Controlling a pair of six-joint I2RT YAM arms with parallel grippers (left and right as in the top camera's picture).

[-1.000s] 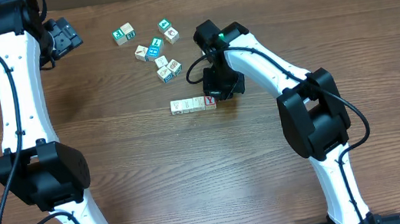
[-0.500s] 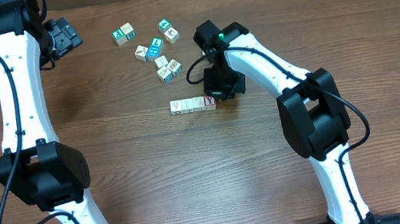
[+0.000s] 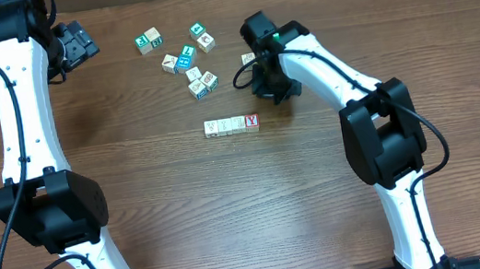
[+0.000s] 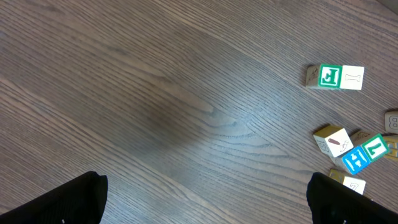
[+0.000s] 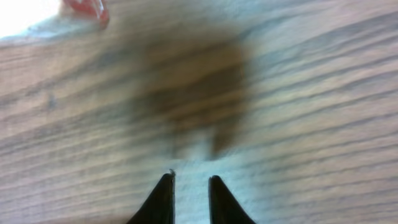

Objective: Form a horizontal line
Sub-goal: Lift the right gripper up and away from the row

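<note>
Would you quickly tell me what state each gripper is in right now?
Left gripper: wide open, holding nothing.
Right gripper: slightly open, holding nothing.

My left gripper (image 3: 77,42) hangs at ten o'clock of the table's middle, jaws spread wide. My right gripper (image 5: 189,198) points down at one o'clock, jaws barely parted, gripping nothing.
</note>
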